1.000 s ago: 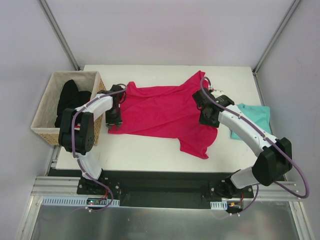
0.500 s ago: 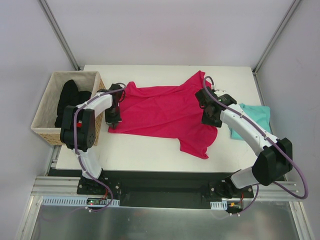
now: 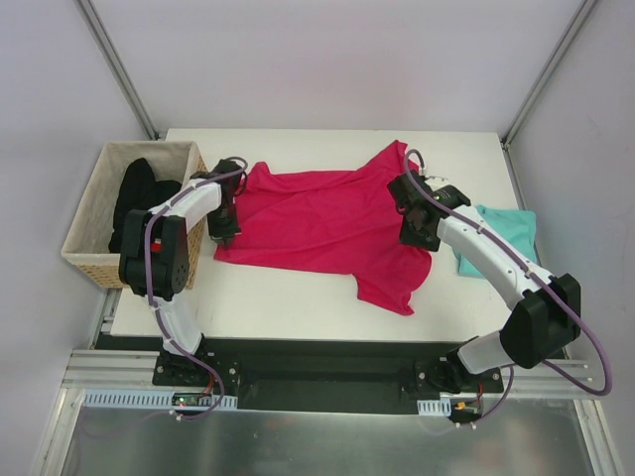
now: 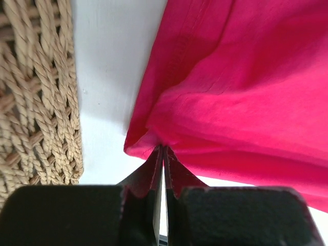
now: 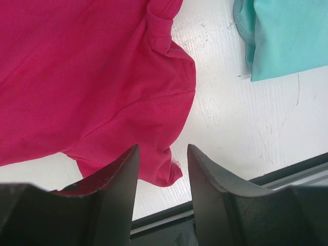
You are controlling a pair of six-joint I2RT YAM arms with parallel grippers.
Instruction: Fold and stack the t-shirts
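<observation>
The magenta-pink t-shirt (image 3: 327,223) lies spread across the middle of the white table (image 3: 298,297). My left gripper (image 3: 226,231) is at its left edge beside the basket; in the left wrist view the jaws (image 4: 163,149) are shut with a fold of the pink t-shirt (image 4: 230,102) pinched at their tips. My right gripper (image 3: 417,234) hovers over the shirt's right side and stands open (image 5: 162,149), with a pink sleeve corner (image 5: 169,171) lying on the table below the gap. The teal t-shirt (image 3: 504,238) lies folded at the right edge (image 5: 287,36).
A wicker basket (image 3: 87,233) stands off the table's left side, holding a black garment (image 3: 139,193); its woven wall (image 4: 36,102) is close to my left gripper. The table's front edge (image 5: 215,205) runs across the lower part of the right wrist view.
My left gripper has closed on the pink shirt's left edge and shifted slightly toward the far side. The right arm has barely moved and stays open.
</observation>
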